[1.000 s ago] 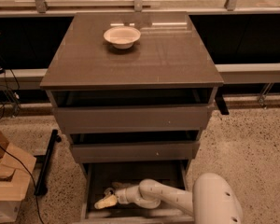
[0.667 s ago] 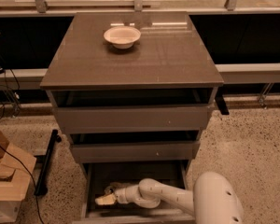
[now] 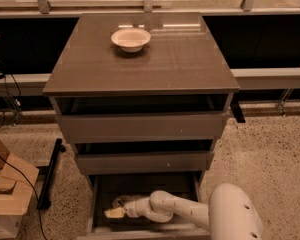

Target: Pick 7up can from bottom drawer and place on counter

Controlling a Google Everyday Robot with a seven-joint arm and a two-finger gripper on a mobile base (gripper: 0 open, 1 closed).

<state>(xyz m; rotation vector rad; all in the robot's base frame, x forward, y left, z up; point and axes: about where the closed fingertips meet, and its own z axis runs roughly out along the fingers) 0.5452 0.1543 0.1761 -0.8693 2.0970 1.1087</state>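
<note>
The bottom drawer [image 3: 146,231] is pulled out at the foot of the cabinet. My white arm reaches into it from the right, and my gripper [image 3: 114,213] sits low at the drawer's left side. A dull grey rounded shape [image 3: 124,201], which looks like the 7up can, lies right behind the gripper and is partly hidden by it. I cannot tell whether the gripper touches it. The counter [image 3: 175,59] is the glossy grey-brown top of the cabinet.
A cream-white bowl [image 3: 131,38] stands at the back of the counter. The two upper drawers [image 3: 140,126] stand slightly open above my arm. A cardboard box [image 3: 10,194] with cables and a black bar [image 3: 50,174] lie on the floor to the left.
My gripper has risen very slightly inside the bottom drawer. Nothing else has moved.
</note>
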